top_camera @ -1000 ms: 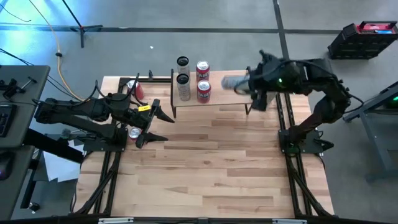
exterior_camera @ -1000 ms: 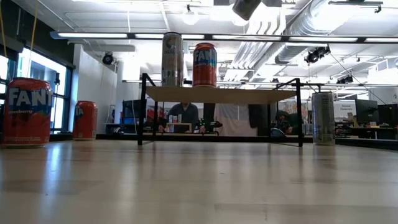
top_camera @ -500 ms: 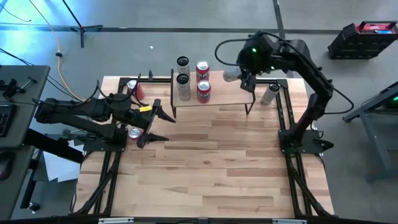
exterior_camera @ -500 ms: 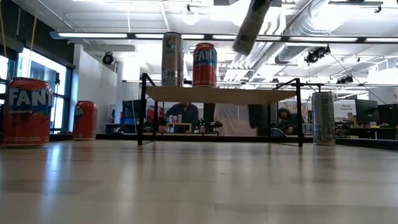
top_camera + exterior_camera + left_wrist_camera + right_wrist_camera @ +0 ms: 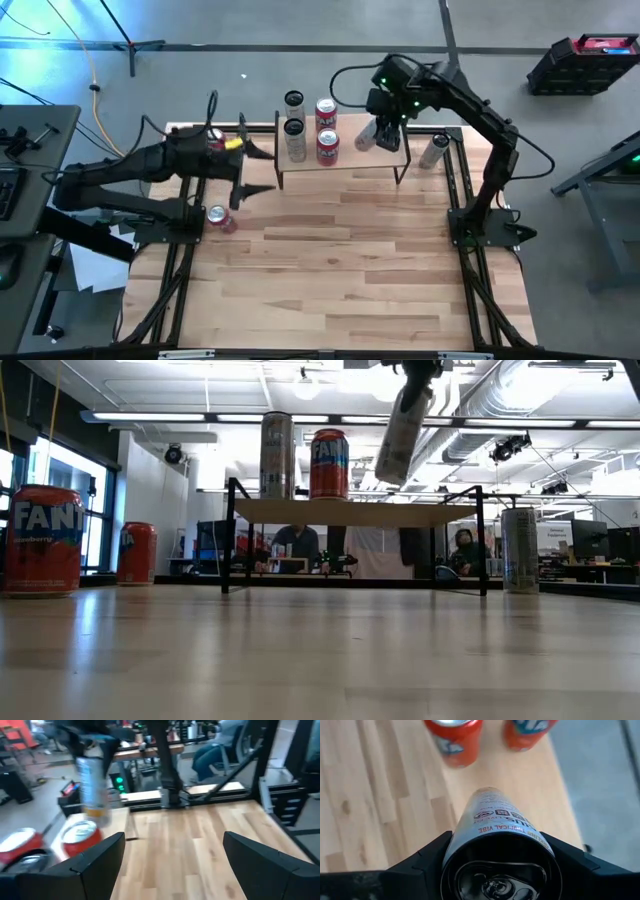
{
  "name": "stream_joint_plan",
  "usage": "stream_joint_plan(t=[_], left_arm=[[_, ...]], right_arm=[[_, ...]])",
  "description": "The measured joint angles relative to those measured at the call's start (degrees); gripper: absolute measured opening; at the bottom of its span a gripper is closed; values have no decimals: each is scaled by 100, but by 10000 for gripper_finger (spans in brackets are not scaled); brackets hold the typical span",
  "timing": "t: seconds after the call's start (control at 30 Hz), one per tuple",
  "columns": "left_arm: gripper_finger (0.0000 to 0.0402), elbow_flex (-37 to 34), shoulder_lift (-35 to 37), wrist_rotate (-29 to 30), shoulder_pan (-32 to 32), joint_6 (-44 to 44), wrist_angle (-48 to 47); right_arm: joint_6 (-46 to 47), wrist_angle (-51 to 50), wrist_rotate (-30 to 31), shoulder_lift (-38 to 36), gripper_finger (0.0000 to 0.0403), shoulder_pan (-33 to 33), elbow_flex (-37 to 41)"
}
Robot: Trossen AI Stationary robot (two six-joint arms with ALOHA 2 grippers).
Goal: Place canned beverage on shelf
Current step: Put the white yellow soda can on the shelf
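Above the wooden shelf (image 5: 345,152), the right claw (image 5: 378,132) grips a silver can (image 5: 402,435).

Right pincer (image 5: 415,368) cut off at low view's top, silver can (image 5: 496,827) base hidden, left-wrist cans blurred

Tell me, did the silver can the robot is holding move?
Yes. The silver can in the right hand swung left over the shelf, nearer the red cans.

- The big red can (image 5: 41,540) at the left of the low view says "FAN" in white letters, with a small word "strawberry" under it.
- The silver can (image 5: 498,830) held in the right gripper (image 5: 501,851) says "TROPICAL VIBE".
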State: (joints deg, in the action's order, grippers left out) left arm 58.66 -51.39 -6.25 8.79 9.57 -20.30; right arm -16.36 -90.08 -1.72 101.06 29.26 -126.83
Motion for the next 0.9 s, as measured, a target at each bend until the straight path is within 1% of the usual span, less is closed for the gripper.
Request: stream_joint_plan(t=[0.13,0.3,0.43,0.5,0.57,0.73,0.9], left_arm=[[328,63,-1,-235,517,362,-41],[328,65,-142,-665,1254,553,61],[328,425,-346,-999,1992,393,-71],[328,613,-463,-1188,2301,289,-163],[328,787,-578,-1251,2549,251,-297],[328,1078,-793,-1253,2947,253,-747],[328,1107,-812,-1255,3072,257,-879]], right_arm=[[-46,15,-334,-7,245,2,289],[-63,47,-222,-4,244,3,392],[-168,193,-218,-4,244,11,392],[-173,274,-215,22,244,11,392],[-175,407,-230,75,244,45,392],[-172,397,-244,170,259,76,398],[-170,449,-246,173,260,74,396]])
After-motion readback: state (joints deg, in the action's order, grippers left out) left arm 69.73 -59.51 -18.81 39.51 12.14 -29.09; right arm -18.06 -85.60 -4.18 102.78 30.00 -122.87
